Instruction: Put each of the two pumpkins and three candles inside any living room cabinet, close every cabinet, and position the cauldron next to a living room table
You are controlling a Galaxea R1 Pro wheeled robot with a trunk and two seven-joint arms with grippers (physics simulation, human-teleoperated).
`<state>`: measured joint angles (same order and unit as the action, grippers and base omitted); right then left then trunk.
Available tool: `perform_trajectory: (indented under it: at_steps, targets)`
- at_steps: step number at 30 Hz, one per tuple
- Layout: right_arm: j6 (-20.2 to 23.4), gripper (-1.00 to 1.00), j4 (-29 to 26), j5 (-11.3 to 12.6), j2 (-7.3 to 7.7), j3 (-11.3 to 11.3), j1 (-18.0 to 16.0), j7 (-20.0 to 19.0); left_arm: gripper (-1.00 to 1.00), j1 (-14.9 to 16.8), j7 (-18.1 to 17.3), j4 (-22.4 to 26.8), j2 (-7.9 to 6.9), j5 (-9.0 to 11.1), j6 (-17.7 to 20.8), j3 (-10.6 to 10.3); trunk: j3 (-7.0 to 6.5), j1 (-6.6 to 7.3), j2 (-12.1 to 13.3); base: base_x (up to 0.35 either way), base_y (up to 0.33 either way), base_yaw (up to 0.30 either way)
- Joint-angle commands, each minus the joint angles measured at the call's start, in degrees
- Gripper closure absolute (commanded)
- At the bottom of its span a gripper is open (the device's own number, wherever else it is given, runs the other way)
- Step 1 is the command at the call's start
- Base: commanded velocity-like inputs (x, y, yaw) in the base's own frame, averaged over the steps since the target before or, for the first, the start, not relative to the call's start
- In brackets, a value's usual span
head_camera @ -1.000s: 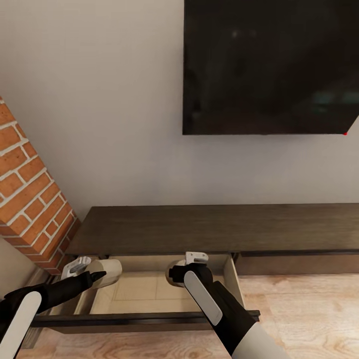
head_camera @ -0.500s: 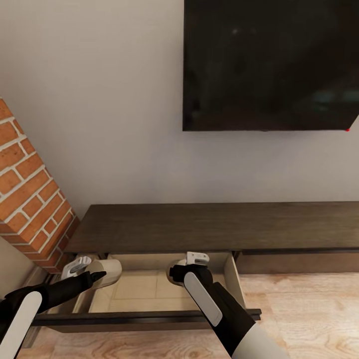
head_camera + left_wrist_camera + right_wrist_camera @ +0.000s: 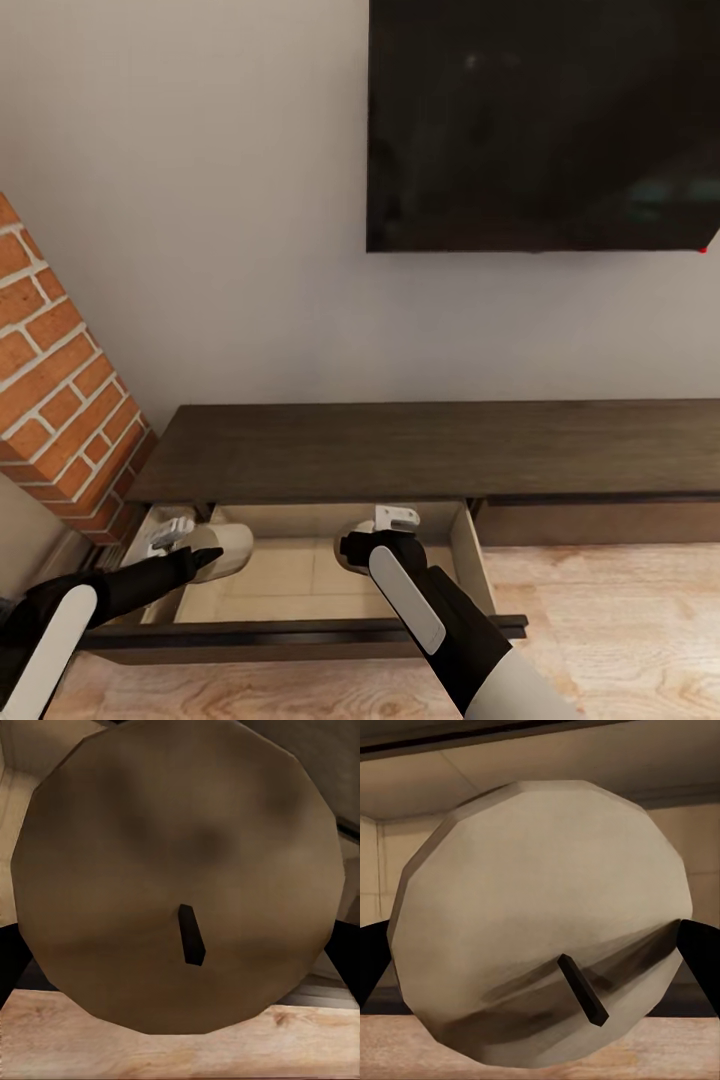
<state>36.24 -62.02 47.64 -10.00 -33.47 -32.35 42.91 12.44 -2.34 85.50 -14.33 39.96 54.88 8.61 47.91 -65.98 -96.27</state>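
Note:
The long dark-brown cabinet (image 3: 420, 450) stands against the wall, its left drawer (image 3: 300, 575) pulled open to show a pale beige inside. My left gripper (image 3: 190, 540) is shut on a cream candle (image 3: 228, 545) over the drawer's left end. My right gripper (image 3: 378, 535) is shut on a second candle (image 3: 350, 556) over the drawer's right half, mostly hidden behind the arm. The left wrist view shows the candle's (image 3: 180, 870) wick end between black fingers (image 3: 11, 960). The right wrist view shows the other candle (image 3: 540, 915) held the same way, between fingers (image 3: 701, 952).
A dark TV screen (image 3: 540, 120) hangs on the wall above the cabinet. A brick column (image 3: 60, 400) stands close on the left. The drawer's dark front (image 3: 300, 632) juts out over the wood floor (image 3: 620, 620); the neighbouring drawer (image 3: 600, 520) is shut.
The whole head view has shifted slightly, so the camera moved. My left gripper with its candle has edged a little right over the drawer. The right arm holds still.

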Motion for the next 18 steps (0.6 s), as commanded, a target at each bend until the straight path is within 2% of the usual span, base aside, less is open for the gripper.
perform_trajectory:
  at_steps: [1,5,7,10,15,18]
  targets:
    - [0.2,1.0,-0.1,0.4,0.0,-0.1,-0.1,0.5,1.0,0.0,-0.2,0.0,0.0,-0.2,0.2,-0.6,0.23,-0.22,-0.4,0.0,0.0,0.0]
    - [0.4,1.0,-0.1,1.5,0.0,-0.1,-0.1,0.7,1.0,0.0,1.9,0.0,0.78,-0.3,-0.2,-2.5,0.95,-1.1,-2.0,0.0,0.0,0.0]
    - [0.4,1.0,-0.1,3.1,0.0,-0.1,-0.2,0.9,1.0,0.0,4.0,0.0,1.62,-0.3,-0.7,-2.8,1.31,-1.54,-2.8,0.0,0.0,0.0]
    - [0.5,1.0,-0.1,4.1,0.0,-0.2,-0.2,1.0,1.0,0.0,6.4,0.1,2.24,-0.2,-1.1,-2.9,1.85,-2.2,-4.1,0.0,0.0,0.0]
    - [0.6,1.0,-0.1,4.5,0.0,-0.3,-0.2,1.0,1.0,0.0,7.4,0.1,2.63,-0.3,-1.3,-3.0,2.74,-3.3,-6.1,0.0,0.0,0.0]
    - [0.7,1.0,-0.1,4.5,0.0,-0.3,-0.2,1.0,1.0,0.0,7.5,0.1,3.67,-0.3,-1.3,-3.1,3.28,-3.95,-7.3,0.0,0.0,0.0]
